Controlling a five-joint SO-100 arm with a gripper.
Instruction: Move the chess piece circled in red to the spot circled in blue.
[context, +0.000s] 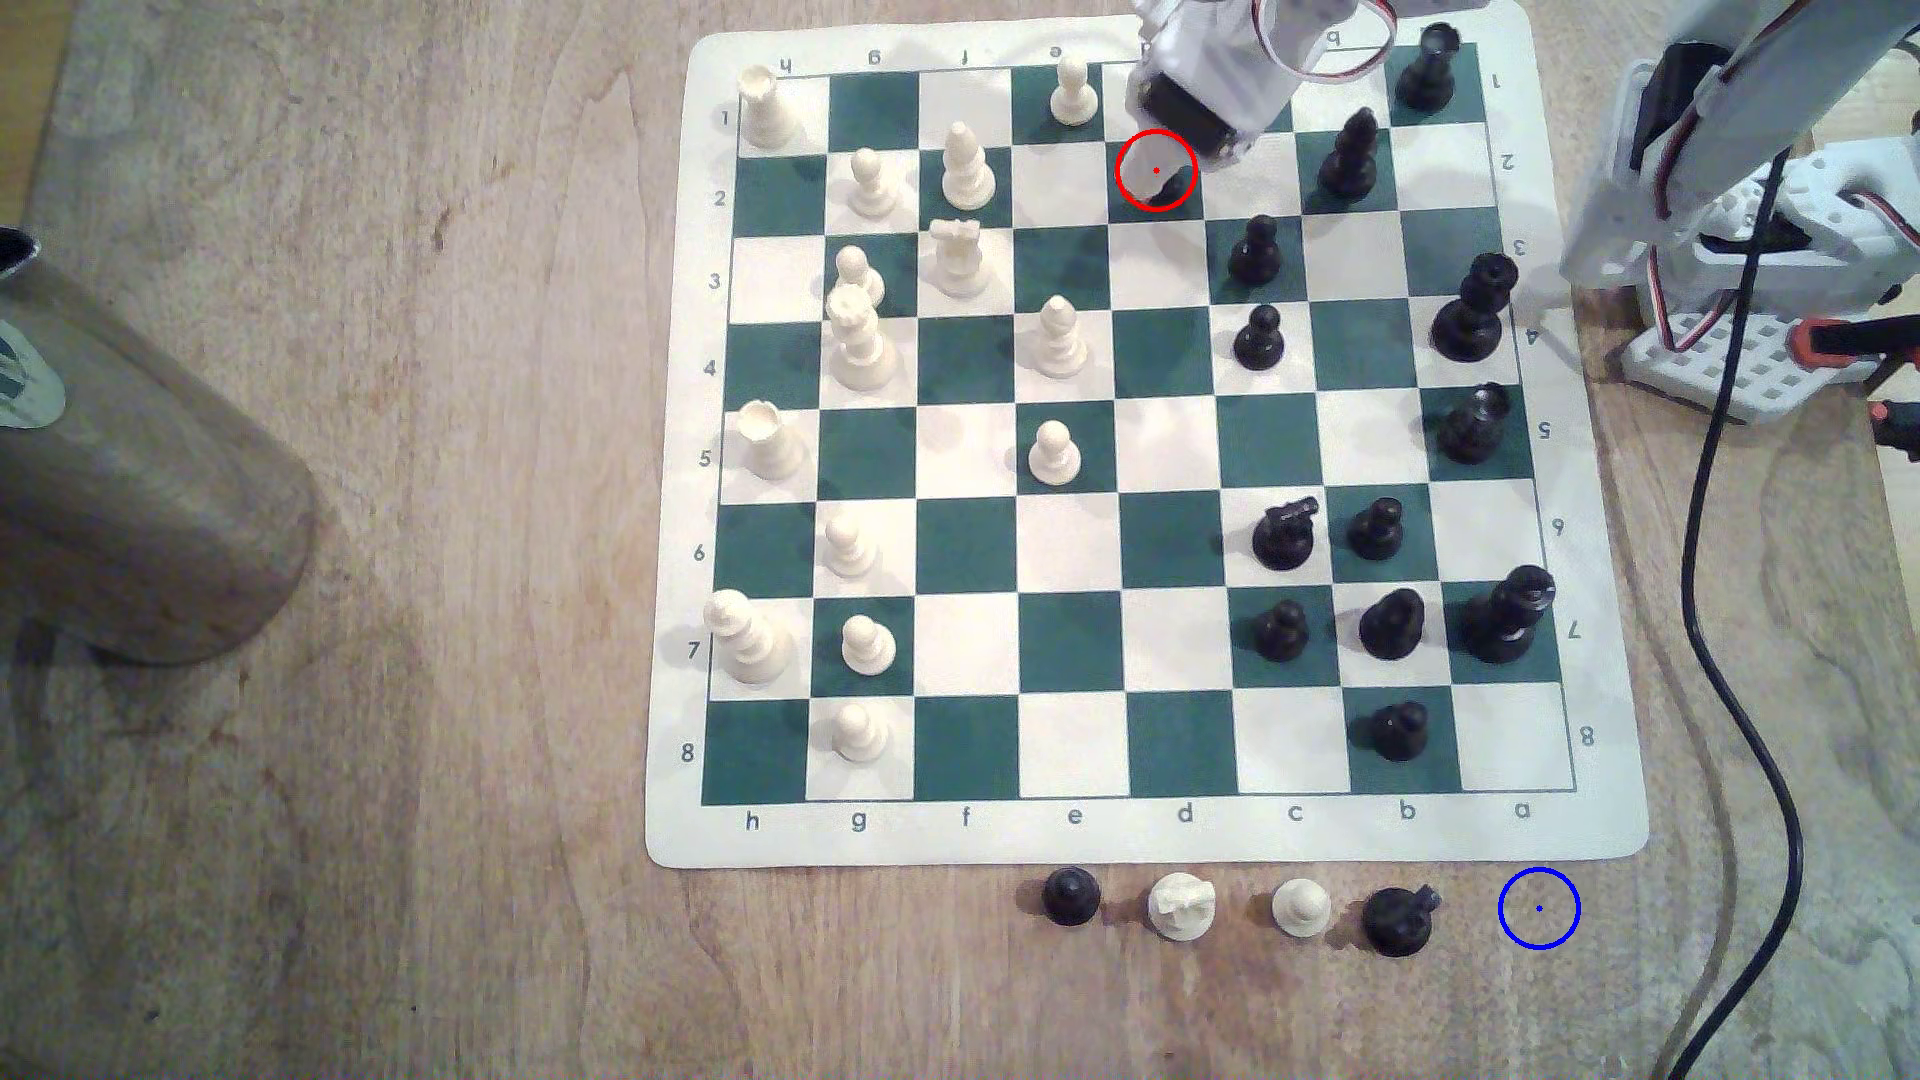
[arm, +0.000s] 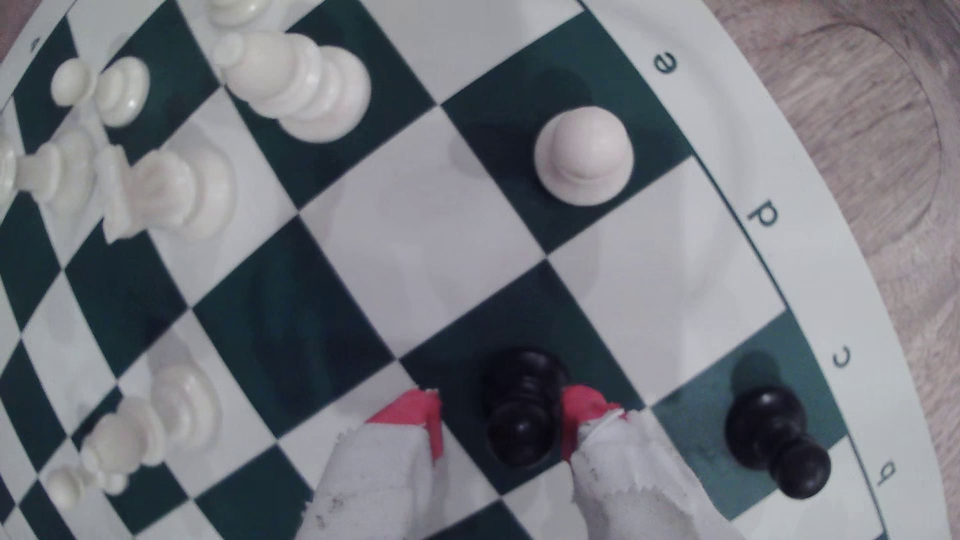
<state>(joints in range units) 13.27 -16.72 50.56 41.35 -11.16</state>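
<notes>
Light-brown grained wooden table (context: 364, 831)

— Light's soft and warm; short shadows under the pieces, faint glare on the board (context: 1164, 831).
— Sharp?
— Exterior view is. Wrist view is soft, bowed at its edges, its white pieces (arm: 296, 83) washed out.

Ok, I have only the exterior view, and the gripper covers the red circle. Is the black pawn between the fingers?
Observer: Yes. In the wrist view the black pawn stands upright on a dark square between the red-tipped fingers.
Operator: Is the gripper closed on it?
Observer: Not yet. The gripper is open: one finger is right beside the pawn, and the other has a gap of board.
Operator: Any piece close by?
Observer: A second black pawn stands on the diagonally adjacent dark square, apart from the fingers.
</notes>
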